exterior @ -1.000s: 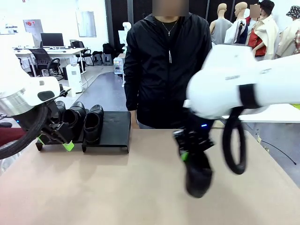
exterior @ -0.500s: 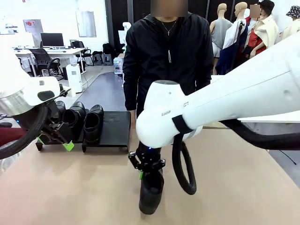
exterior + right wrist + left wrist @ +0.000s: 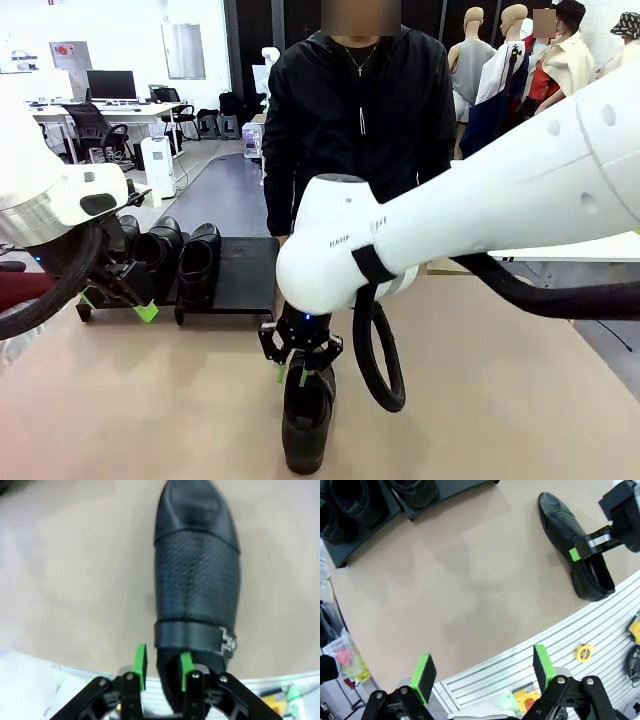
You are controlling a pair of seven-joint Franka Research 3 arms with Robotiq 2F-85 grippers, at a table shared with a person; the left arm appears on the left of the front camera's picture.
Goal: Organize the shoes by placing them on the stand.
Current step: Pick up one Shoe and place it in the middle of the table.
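The right arm has swung across from the right side of the bench toward the middle, carrying the fourth shoe (image 3: 306,420) with it. A second ago that shoe hung clear of the bench, out to the right. Now it sits low at the near edge, sole apparently on the bench (image 3: 520,400), toe pointing away from the robot.

Right gripper (image 3: 161,666): fingers (image 3: 140,666) straddle the shoe's collar wall, one green pad outside and one inside the opening. In the right wrist view there is a visible gap on the outer side, so the grip looks like it is loosening, but I cannot tell for sure whether it is fully let go or still pinching. Left wrist view shows the same thing from afar: shoe lying on the bench with the right fingers at its heel opening.

Left gripper (image 3: 483,668): fingers spread wide, nothing between them, hovering over the bench near the stand's near left corner, same pose as in the earlier frames.

Stand (image 3: 250,275): three shoes (image 3: 198,262) lined up on the left part, rightmost slot empty. So three of four are done.

Judgement: this looks like a set-down in mid-bench, short of the stand, maybe a handover spot for the left arm or a regrasp. The last shoe is well apart from the free slot and not yet placed.

Person (image 3: 358,130) stands behind the bench.
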